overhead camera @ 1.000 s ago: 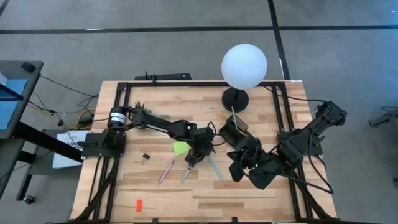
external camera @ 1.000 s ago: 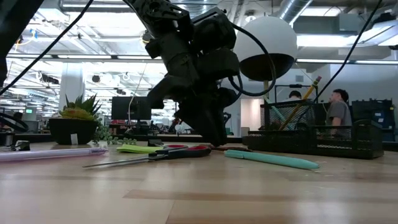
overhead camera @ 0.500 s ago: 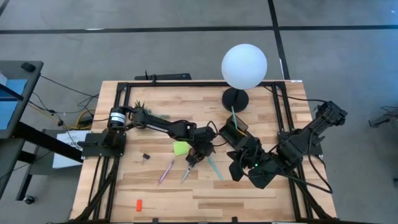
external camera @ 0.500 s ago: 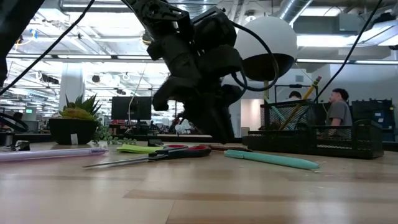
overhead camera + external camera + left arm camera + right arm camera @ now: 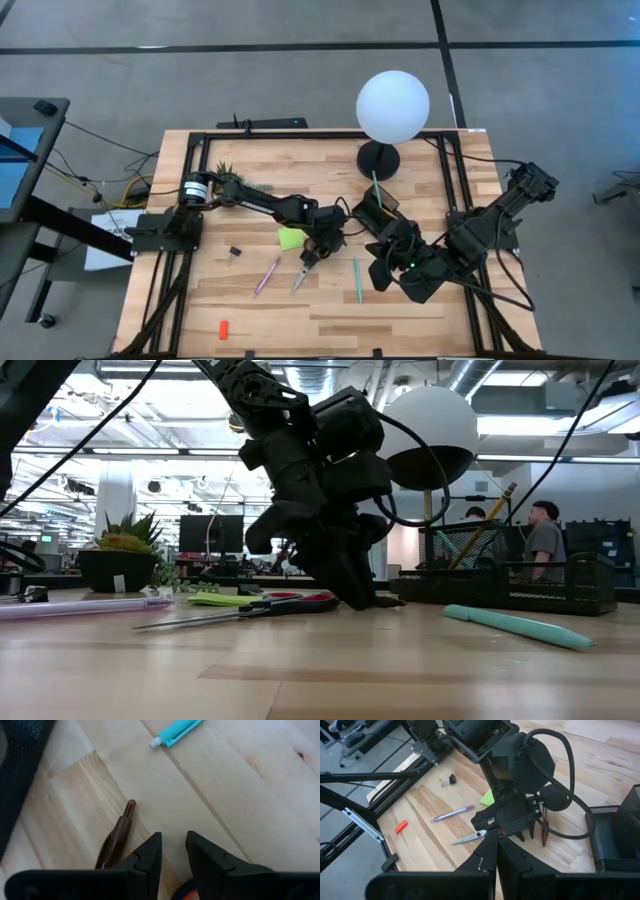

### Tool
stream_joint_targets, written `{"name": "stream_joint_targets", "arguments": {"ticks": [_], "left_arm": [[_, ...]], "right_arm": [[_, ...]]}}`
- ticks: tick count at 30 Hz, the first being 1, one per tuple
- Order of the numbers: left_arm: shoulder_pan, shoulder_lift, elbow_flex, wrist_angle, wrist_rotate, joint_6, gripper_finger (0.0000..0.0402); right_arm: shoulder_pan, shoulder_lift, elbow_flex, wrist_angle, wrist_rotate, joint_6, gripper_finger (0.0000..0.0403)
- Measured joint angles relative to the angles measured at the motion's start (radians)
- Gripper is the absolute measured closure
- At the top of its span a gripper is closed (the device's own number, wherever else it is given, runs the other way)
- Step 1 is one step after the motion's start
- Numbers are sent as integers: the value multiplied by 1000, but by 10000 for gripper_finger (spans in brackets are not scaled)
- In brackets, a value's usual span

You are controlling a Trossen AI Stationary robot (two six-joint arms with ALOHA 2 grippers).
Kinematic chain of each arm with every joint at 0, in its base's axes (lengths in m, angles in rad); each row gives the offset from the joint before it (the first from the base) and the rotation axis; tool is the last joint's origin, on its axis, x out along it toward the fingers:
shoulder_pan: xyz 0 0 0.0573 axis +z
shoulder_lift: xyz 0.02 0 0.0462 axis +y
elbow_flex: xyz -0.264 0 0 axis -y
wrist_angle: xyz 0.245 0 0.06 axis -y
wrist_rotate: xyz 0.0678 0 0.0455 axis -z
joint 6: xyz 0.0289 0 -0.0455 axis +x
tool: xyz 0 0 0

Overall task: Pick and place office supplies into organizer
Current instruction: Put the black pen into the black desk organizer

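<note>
My left gripper [image 5: 325,244] is low over the table middle, fingers [image 5: 150,851] a narrow gap apart, pointing down. It stands between the red-handled scissors [image 5: 303,272] and a dark brown pen [image 5: 117,837]. The teal pen [image 5: 357,280] lies flat just right of it. The lime sticky pad [image 5: 290,237], purple pen [image 5: 267,275], black clip [image 5: 235,252] and red piece [image 5: 223,328] lie loose on the wood. The black mesh organizer [image 5: 378,210] stands behind, with a pencil [image 5: 495,505] upright in it. My right gripper [image 5: 378,275] waits shut, right of the teal pen. My left gripper comes from above with its tips [image 5: 355,595] down at the table, right beside the scissors' red handle [image 5: 300,600]. A red patch [image 5: 182,895] shows under the fingers. Whether the fingers touch the handle or the dark pen, I cannot tell.
The white globe lamp [image 5: 392,108] on its round black base [image 5: 378,158] stands at the far edge behind the organizer. A spiky potted plant [image 5: 235,180] sits far left. Black frame rails [image 5: 170,270] run along both table sides. People show in the room behind [image 5: 545,545].
The teal pen has slid toward the table's right and near edge and turned from slanting to lying near-to-far. My left gripper has shifted slightly toward the right, staying low by the scissors' handle.
</note>
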Motion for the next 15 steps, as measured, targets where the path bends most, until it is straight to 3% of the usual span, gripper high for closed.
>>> {"name": "stream_joint_targets", "arguments": {"ticks": [10,15], "left_arm": [[-2,-1,5,26,8,-136,313],[-2,-70,3,31,-23,-154,313]], "right_arm": [[1,0,0,-4,-3,0,403],[1,0,0,-7,-3,0,403]]}}
